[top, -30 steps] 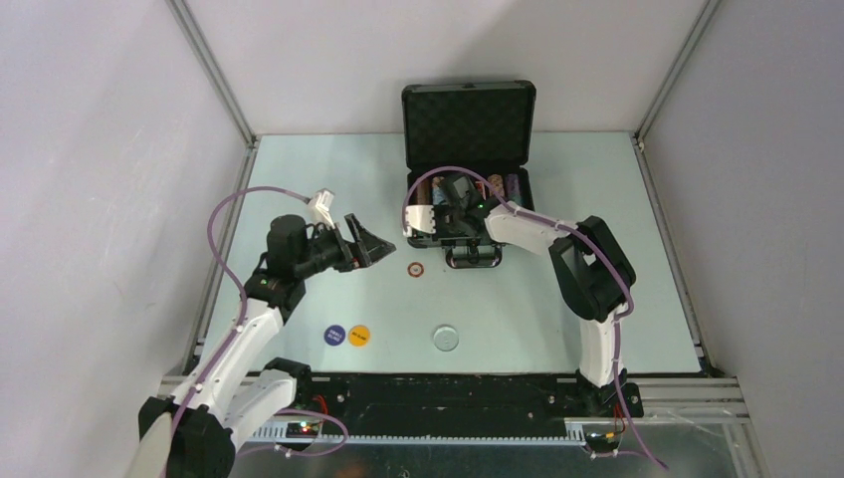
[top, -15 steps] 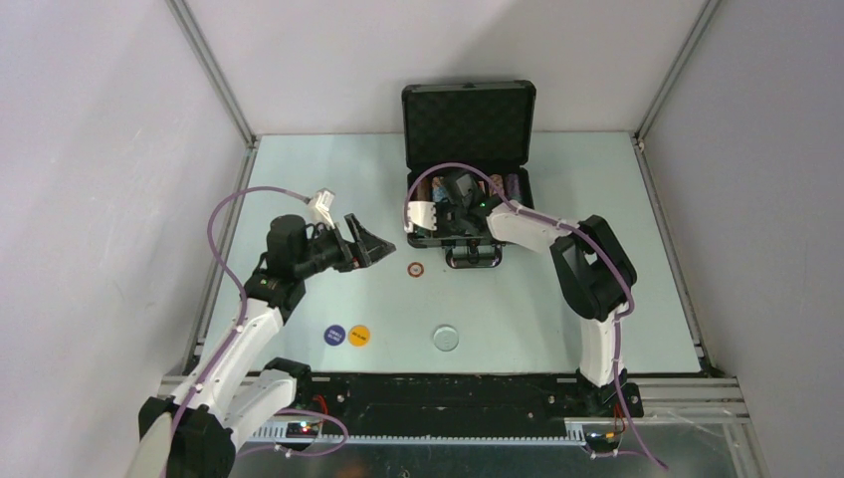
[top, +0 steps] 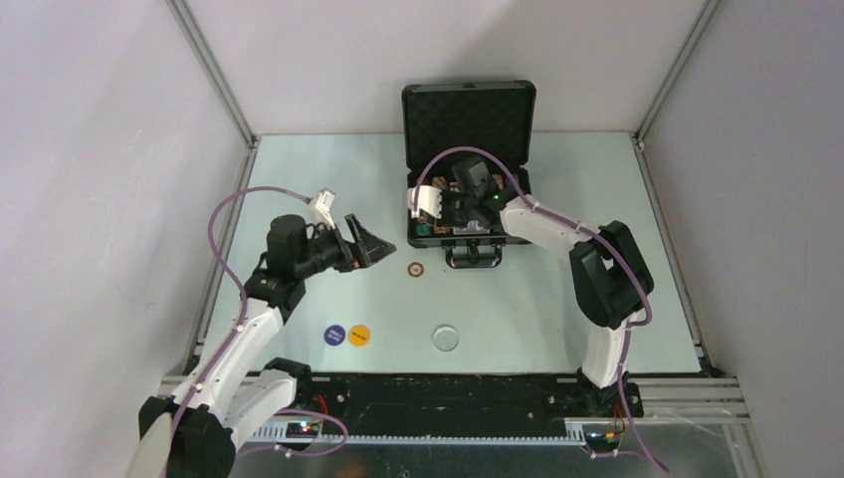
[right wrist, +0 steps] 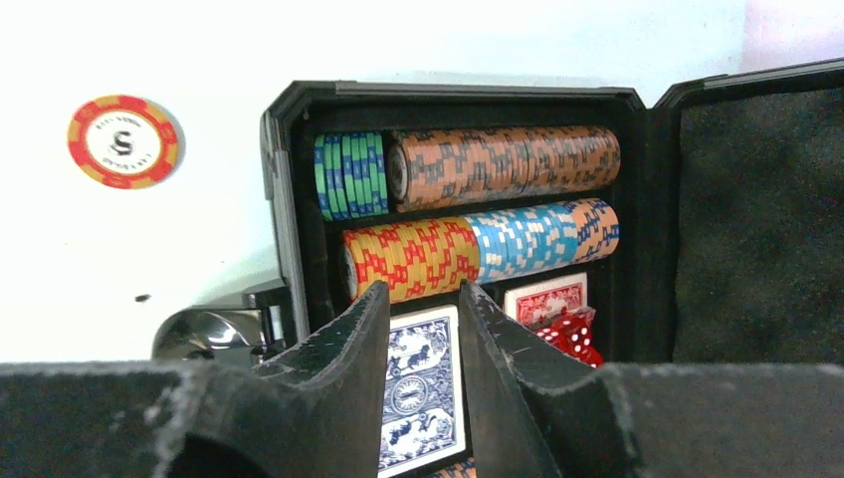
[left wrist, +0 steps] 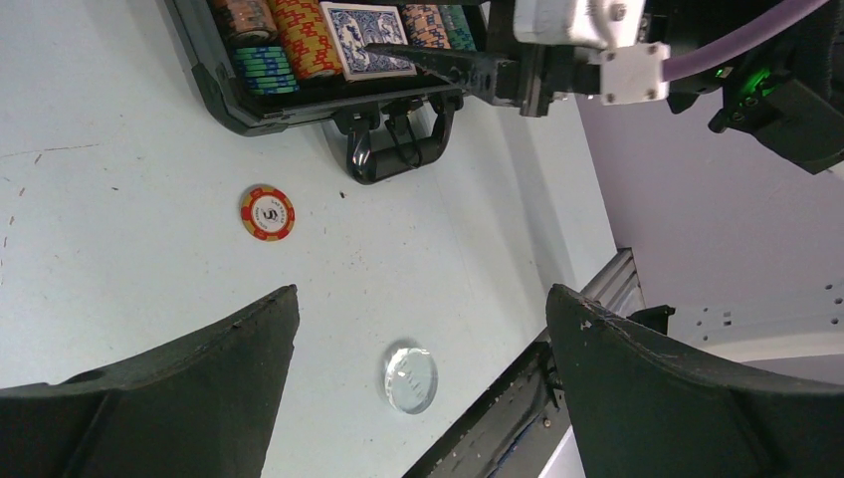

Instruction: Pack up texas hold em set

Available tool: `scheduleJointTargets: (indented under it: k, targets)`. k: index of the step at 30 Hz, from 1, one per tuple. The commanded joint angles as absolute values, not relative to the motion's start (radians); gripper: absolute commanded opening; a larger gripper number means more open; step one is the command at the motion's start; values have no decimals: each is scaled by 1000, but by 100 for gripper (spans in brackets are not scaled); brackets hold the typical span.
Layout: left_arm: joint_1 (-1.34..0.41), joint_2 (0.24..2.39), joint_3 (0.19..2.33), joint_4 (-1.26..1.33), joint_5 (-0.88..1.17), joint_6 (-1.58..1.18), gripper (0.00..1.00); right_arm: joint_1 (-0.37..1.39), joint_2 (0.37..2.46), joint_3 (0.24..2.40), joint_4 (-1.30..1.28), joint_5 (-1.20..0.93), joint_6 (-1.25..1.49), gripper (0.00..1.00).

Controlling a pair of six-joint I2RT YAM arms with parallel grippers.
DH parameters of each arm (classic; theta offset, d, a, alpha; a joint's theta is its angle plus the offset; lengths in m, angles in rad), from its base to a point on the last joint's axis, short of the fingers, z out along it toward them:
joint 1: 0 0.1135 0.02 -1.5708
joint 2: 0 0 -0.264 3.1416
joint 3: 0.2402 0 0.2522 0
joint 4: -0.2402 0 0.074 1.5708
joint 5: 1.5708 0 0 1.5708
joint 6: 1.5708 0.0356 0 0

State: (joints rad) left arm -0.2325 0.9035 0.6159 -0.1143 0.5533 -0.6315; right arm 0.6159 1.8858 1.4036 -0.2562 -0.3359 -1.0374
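Right gripper (right wrist: 422, 299) is backing toward 12 o'clock over case (right wrist: 289, 199), jaws parted, empty; I'm reading blue deck (right wrist: 423, 388) as just released, seated.

The whole table (top: 557, 299) is viewed from high above its near edge, facing down. The left wrist view is taken obliquely across the table towards the open case (left wrist: 289, 110), the right wrist view close over it; the loose red chip (right wrist: 122, 140) is caught in all three.
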Motion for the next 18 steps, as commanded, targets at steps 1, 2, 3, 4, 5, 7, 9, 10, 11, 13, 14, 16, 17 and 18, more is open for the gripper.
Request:
scheduleJointTargets:
  k: [1, 2, 3, 4, 5, 7, 9, 10, 11, 13, 14, 16, 17, 18]
  targets:
    - [-224, 906, 615, -81, 567, -644, 98, 601, 1810, 1410, -254, -429, -953, 35]
    - [-224, 906, 614, -81, 562, -647, 98, 598, 1792, 1400, -236, -438, -899, 35]
    - [-223, 906, 614, -82, 558, -650, 98, 595, 1782, 1393, -221, -451, -867, 35]
    - [-223, 908, 611, -82, 547, -657, 98, 593, 1756, 1369, -162, -449, -780, 37]
    - [-223, 912, 610, -88, 539, -659, 98, 593, 1741, 1356, -129, -435, -733, 38]
    - [-223, 923, 609, -100, 519, -666, 98, 595, 1691, 1309, -54, -429, -601, 39]
    - [-223, 931, 604, -103, 516, -676, 98, 606, 1642, 1262, 24, -399, -453, 41]
    - [-222, 931, 600, -104, 512, -686, 98, 614, 1614, 1234, 42, -389, -381, 41]
    - [-223, 930, 597, -103, 507, -689, 98, 637, 1603, 1224, 42, -363, -352, 42]
    - [-223, 930, 590, -106, 477, -704, 98, 682, 1582, 1205, 16, -306, -264, 43]
    - [-224, 932, 586, -111, 456, -713, 98, 700, 1577, 1204, -9, -261, -197, 44]
    - [-223, 938, 584, -118, 437, -726, 98, 758, 1578, 1203, -43, -187, -89, 44]
    - [-222, 939, 585, -123, 428, -728, 98, 800, 1580, 1203, -56, -160, -16, 44]
    - [-222, 936, 591, -140, 424, -730, 98, 818, 1586, 1203, -63, -103, 21, 44]
